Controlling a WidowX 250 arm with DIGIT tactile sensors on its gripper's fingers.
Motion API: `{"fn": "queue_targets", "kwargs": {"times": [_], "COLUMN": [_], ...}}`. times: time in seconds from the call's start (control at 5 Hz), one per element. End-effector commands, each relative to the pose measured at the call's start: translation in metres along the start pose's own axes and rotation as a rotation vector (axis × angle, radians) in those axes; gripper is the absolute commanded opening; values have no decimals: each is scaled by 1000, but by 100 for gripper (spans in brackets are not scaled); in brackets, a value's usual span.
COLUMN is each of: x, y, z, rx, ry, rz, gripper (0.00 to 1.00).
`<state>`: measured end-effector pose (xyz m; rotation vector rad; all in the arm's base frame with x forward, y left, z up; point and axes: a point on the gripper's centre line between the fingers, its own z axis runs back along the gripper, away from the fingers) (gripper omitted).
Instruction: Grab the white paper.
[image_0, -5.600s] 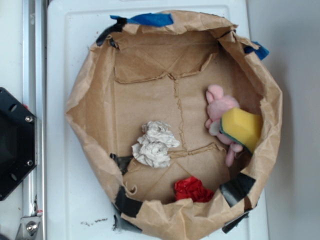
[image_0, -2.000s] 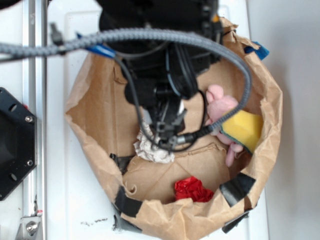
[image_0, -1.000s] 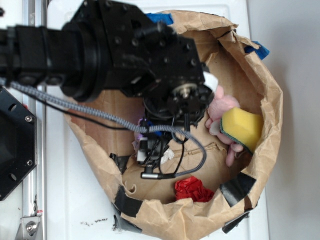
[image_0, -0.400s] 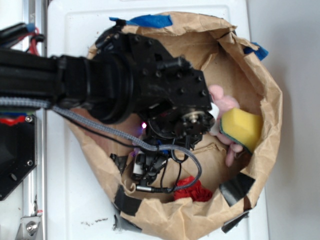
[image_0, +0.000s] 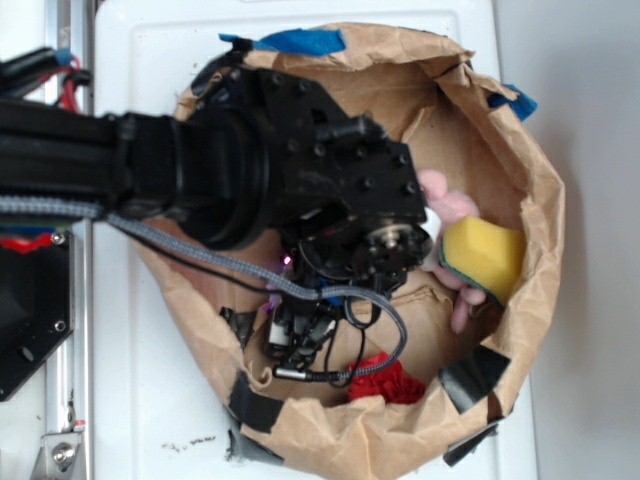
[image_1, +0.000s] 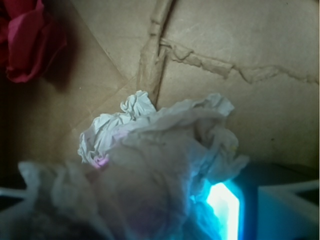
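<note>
**White paper up against my wrist camera, inside the paper bag**

I take the brown paper bag as my landmark: it lies opened out, its rolled rim forming a ring on the white surface, and everything I name sits inside that ring.

My arm reaches in over the bag's left rim and covers most of its middle in the exterior view. My gripper hangs below the wrist, toward the bag's lower left floor, but the housing and a grey cable blur it there, and I cannot tell from that view how my fingers stand.

In the wrist view the white paper fills the lower centre, a crumpled off-white wad pressed close to the lens with the bag's creased brown floor behind it. A lit blue-white finger pad shows at the wad's right edge, touching it. The paper appears to sit between my fingers, but whether they are actually clamped on it I cannot tell.

The red wad lies near the bag's bottom rim, just beside my gripper. Against the bag's right wall rest a yellow sponge and, partly under it, a pink plush toy.
</note>
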<state>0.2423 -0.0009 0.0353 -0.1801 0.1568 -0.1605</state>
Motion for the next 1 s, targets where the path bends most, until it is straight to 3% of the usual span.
{"fn": "queue_targets", "kwargs": {"times": [0.0, 0.2, 0.4, 0.6, 0.8], "x": [2, -9, -16, -23, -23], "y": [16, 17, 11, 0, -2], "z": [96, 142, 167, 177, 173], "rx": [-49, -65, -38, -8, 13], "ry": [-227, -299, -348, -369, -345], "rz": [107, 178, 218, 230, 246], "gripper": [0, 0, 0, 0, 0]}}
